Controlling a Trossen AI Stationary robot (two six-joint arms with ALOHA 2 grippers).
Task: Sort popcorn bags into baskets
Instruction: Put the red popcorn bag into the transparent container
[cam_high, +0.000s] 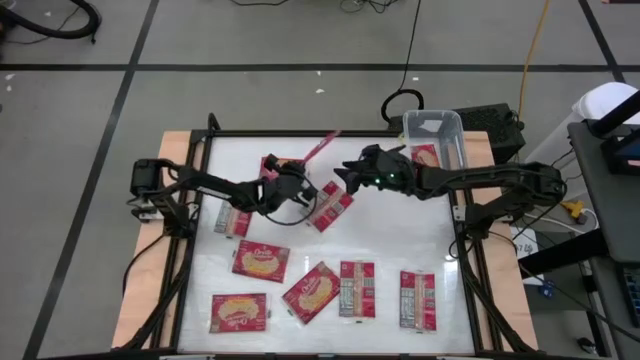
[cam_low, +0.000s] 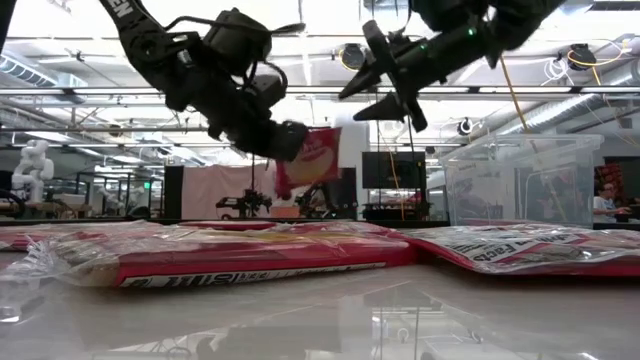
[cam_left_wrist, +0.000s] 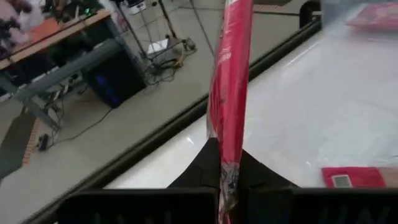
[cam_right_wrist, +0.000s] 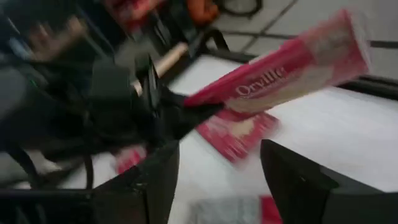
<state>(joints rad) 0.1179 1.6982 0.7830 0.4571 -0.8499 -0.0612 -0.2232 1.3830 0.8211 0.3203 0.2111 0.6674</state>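
Packets lie scattered across the white table (cam_high: 420, 240): along the near edge, from left, one popcorn-face bag (cam_high: 239, 312), a tilted one (cam_high: 311, 292), then two bags showing their grey printed panels (cam_high: 357, 288) (cam_high: 417, 298). Farther back lie another popcorn-face bag (cam_high: 260, 260) and one beside the left arm (cam_high: 234, 221). Over the table's middle the left pincer (cam_high: 292, 180) is clamped shut on a raised popcorn bag (cam_low: 308, 160) (cam_left_wrist: 230, 93), pinched by one edge so it stands up thin and red between the fingers. Below it another bag (cam_high: 330, 208) rests flat. Just right of that, the right pincer (cam_high: 352, 172) hovers above the table with its fingers (cam_right_wrist: 158, 180) partly open, holding nothing, pointed at the lifted packet. At the far right corner stands the clear basket (cam_high: 447, 124), one bag (cam_high: 427, 155) lying inside.
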